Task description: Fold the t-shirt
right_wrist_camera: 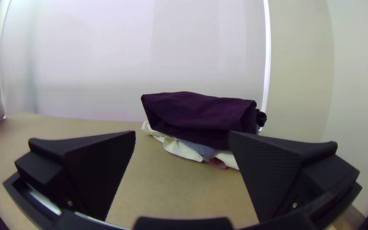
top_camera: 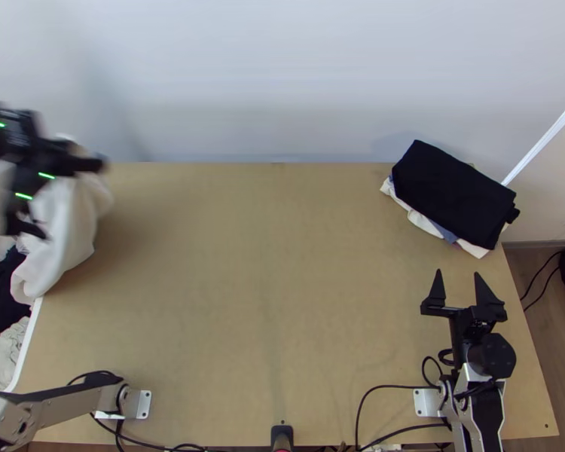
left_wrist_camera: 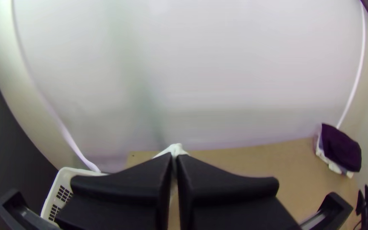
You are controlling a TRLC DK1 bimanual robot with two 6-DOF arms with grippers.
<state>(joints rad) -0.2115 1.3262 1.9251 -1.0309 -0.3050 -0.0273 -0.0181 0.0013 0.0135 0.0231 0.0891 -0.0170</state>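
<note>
1. Where the table's left edge is met by a white plastic basket with a slatted side (top_camera: 28, 343), dark cloth (top_camera: 0, 297) and crumpled whitish cloth (top_camera: 4, 358) are held inside it.
2. Above that far-left corner, the left gripper (top_camera: 45, 158) is seen blurred in the top view; in the left wrist view its two wide black fingers are pressed close together, with a bit of white fabric pinched at their tips.
3. From it the cream-white t-shirt (top_camera: 71, 218) is hung, bunched in loose, lengthwise folds, over the basket and the table's left edge; it is neither spread nor folded.
4. At the middle, the light wooden table (top_camera: 267, 264) is lit evenly.
5. Near the far-right corner, a slightly skewed stack is topped by a folded dark cloth (top_camera: 456, 188), beneath which white cloth (top_camera: 474, 250) and blue-grey cloth (right_wrist_camera: 199, 148) are shown at the edges.
6. On the stack's near side, the right gripper (top_camera: 458, 274) is pointed towards it, its fingers set wide apart and nothing held between them.
</note>
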